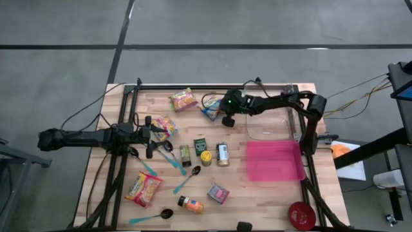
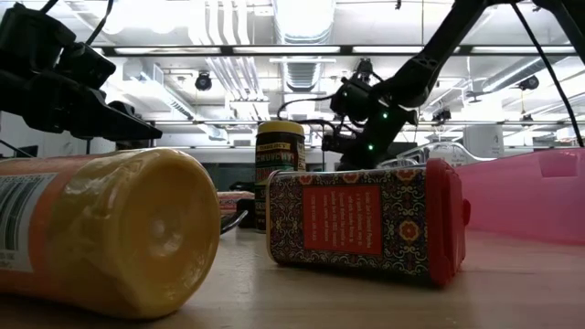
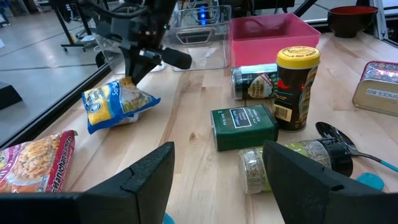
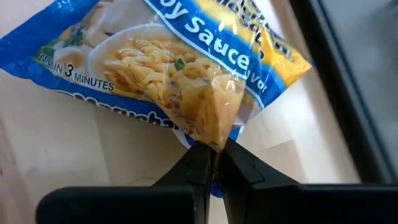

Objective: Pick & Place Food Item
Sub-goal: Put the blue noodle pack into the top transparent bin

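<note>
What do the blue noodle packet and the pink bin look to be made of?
Noodle packet: thin glossy plastic film, by its printed surface, sheen and the crease where the right end effector pinches it.
Pink bin: probably rigid translucent plastic; in the low view light shows through its smooth wall.

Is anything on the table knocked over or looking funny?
Yes. Several containers lie on their sides: the orange bottle, the patterned tin and a herb jar. The right hand is pinching the blue noodle packet by a puckered bit of wrapper. Nothing is spilled.
</note>
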